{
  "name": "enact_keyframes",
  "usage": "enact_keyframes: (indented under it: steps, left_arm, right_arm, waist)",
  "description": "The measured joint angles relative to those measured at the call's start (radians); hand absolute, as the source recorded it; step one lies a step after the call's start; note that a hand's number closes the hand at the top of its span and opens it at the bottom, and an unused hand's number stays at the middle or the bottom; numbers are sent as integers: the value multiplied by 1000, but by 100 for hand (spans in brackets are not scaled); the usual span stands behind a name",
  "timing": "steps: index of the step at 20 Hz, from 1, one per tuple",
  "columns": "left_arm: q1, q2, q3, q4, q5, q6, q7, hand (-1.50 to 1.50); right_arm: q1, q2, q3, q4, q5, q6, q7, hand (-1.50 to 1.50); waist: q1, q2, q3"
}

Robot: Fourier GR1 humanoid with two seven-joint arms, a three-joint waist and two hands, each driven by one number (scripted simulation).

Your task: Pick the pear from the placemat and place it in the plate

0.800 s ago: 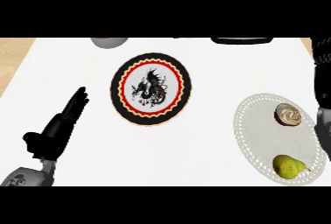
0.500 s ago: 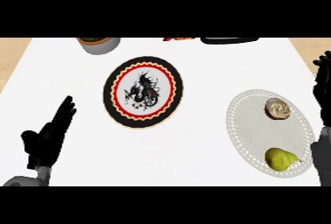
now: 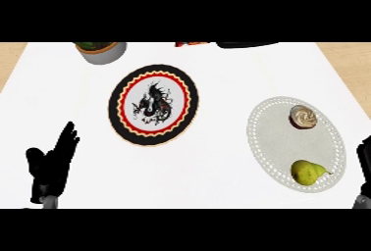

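Currently: pear lying on placemat, lower right of frame, near mat's bottom edge, stem end toward the right. Yellow-green, touched by nothing. Same placemat, pale grey oval w/ lacy rim, also carrying a small round brown-and-cream swirled item at its upper right, well apart from pear; possibly a pastry or shell, can't tell from this view.

Plate at centre-left of frame, just left of placemat, not touching it. Black outer band, red zigzag ring, white centre w/ black dragon-like figure. Nothing on it.

Left hand at lower left of frame, on white worktop, fingers straight and pointing up toward upper right, thumb out to the left. Open, holding nothing. Well apart from plate and far from pear.

Right hand only a dark sliver at right edge of frame, lower right, just beside placemat's right rim. Too little showing to say whether open or closed; no contact w/ pear visible.

Upper left of frame: grey pot w/ something green and brown inside, cut by top edge. Top centre: bits of an orange-red thing and a dark object, both mostly cropped.
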Motion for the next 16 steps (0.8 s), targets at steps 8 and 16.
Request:
enact_keyframes:
  steps: [8,16]
  left_arm:
    - [-43,-22,-41,-16,-32,20,57,0]
    - [-77,-43,-80,-79,-86,58,142,0]
  right_arm:
    - [222,91,72,30,-205,256,-408,-150]
    - [452,54,132,65,-63,227,-398,-150]
  waist:
    - [68,14,-6]
    - [113,22,-13]
